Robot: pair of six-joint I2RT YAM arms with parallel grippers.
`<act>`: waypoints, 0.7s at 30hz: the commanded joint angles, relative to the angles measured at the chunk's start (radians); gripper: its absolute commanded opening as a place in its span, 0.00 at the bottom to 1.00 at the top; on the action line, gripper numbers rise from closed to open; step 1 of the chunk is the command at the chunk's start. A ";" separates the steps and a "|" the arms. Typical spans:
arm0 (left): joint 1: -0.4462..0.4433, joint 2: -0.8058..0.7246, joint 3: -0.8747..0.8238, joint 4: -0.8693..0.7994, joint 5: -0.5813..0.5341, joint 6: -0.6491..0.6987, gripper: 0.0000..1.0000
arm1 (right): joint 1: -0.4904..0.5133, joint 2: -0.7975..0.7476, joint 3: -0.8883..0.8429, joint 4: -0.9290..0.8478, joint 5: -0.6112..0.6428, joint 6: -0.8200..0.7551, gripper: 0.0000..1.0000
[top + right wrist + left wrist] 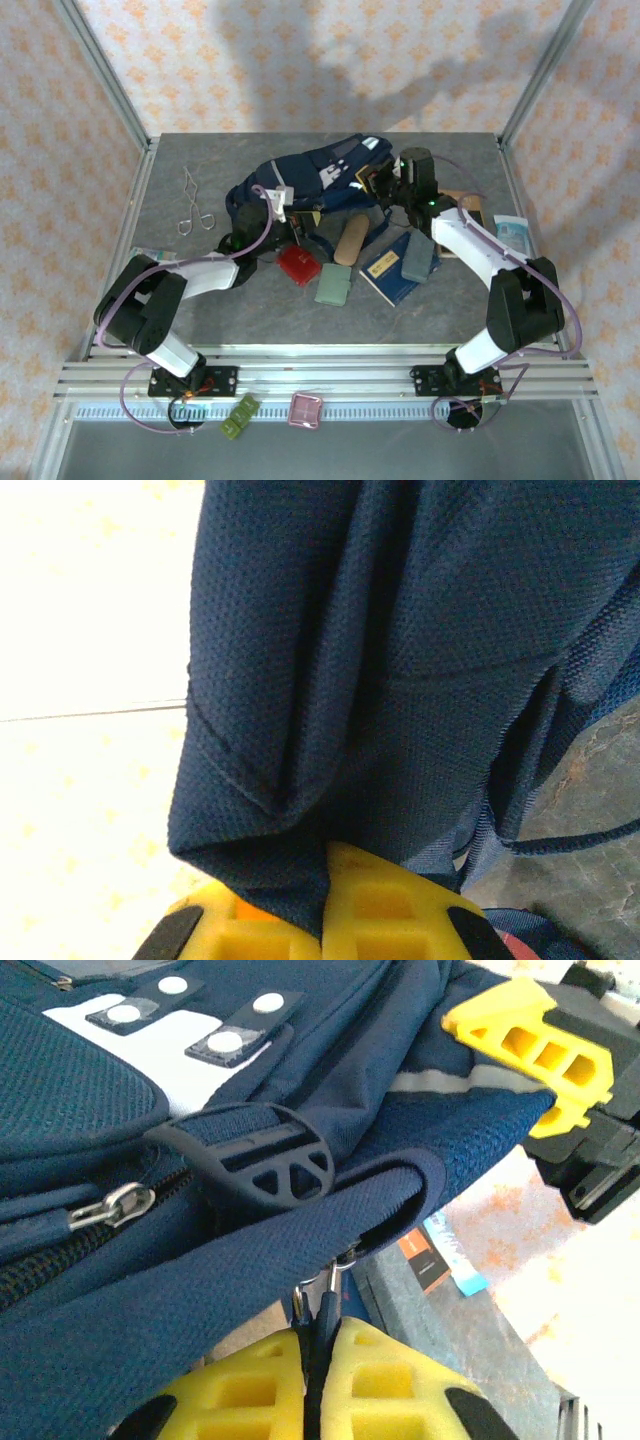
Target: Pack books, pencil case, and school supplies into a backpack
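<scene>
Backpack (310, 185) sat rear-centre on table (220, 310). L gripper (322, 1338) pinched shut on zip pull (325, 1305). R gripper (325, 895) clamped shut on backpack fabric (a bunched fold). Pencil case (349, 241) and blue book (385, 275) lay just in front.

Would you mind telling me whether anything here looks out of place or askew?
A small green item and a pink square item lie off the table, on the near side of the rail. The slate-grey slab lies askew, partly across the dark blue book.
</scene>
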 commanded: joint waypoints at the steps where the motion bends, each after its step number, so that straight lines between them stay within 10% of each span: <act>1: 0.012 -0.019 -0.032 -0.063 -0.032 0.035 0.11 | -0.020 -0.020 0.006 0.072 -0.019 -0.020 0.00; 6: 0.013 -0.003 -0.016 -0.039 0.007 0.024 0.13 | -0.016 -0.015 -0.002 0.081 -0.030 -0.019 0.00; 10: 0.014 -0.009 -0.014 -0.046 -0.002 0.026 0.36 | -0.015 -0.016 -0.003 0.082 -0.038 -0.021 0.00; 21: 0.013 0.048 0.009 0.049 0.007 -0.014 0.23 | 0.000 -0.017 0.004 0.092 -0.051 -0.012 0.00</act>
